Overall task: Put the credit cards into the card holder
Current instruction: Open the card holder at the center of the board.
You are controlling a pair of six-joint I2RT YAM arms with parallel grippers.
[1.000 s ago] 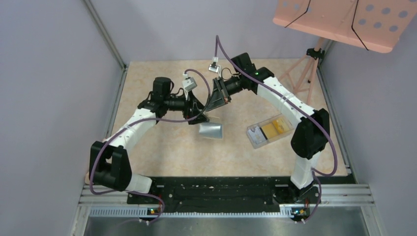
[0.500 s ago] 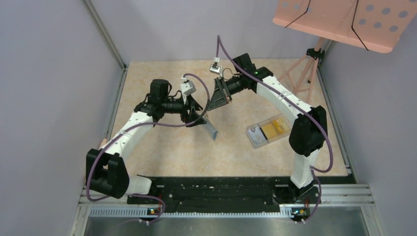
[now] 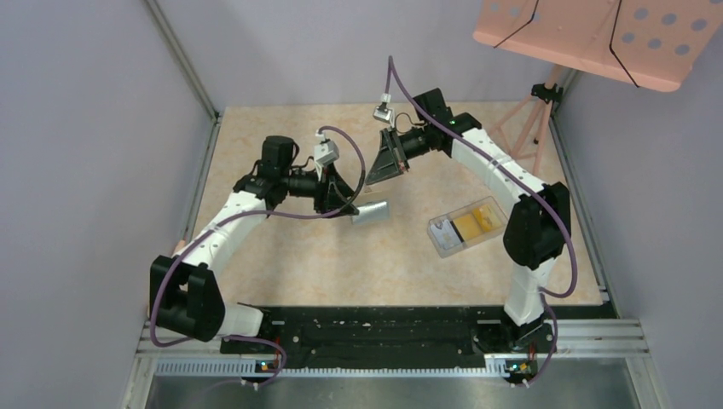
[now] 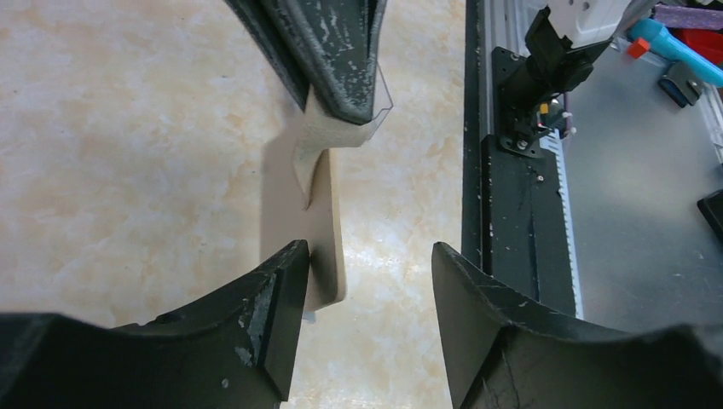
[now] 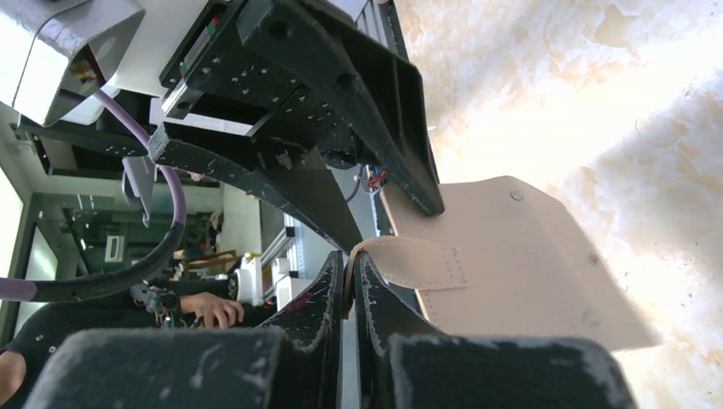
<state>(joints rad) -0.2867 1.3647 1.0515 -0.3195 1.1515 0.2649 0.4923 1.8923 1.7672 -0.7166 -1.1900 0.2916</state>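
The beige card holder (image 5: pixel 520 273) hangs in the air above the table, between my two grippers, and shows as a pale flap (image 3: pixel 372 211) in the top view. My right gripper (image 5: pixel 349 266) is shut on its strap tab (image 5: pixel 418 260). In the left wrist view the card holder (image 4: pixel 322 217) is edge-on. It rests against the inner face of one finger of my left gripper (image 4: pixel 367 285), which stands open with a wide gap to the other finger. The golden-yellow credit cards (image 3: pixel 474 223) lie in a clear plastic box (image 3: pixel 443 234) to the right.
The right arm's elbow (image 3: pixel 535 226) hangs just beside the clear box. A pink perforated board (image 3: pixel 597 38) on a tripod stands at the back right. Grey walls close both sides, and a black rail (image 3: pixel 375 328) runs along the near edge.
The left jaws have narrowed around the card holder's edge. The right gripper moved slightly up and right, and the card holder swung from hanging down to lying flatter.
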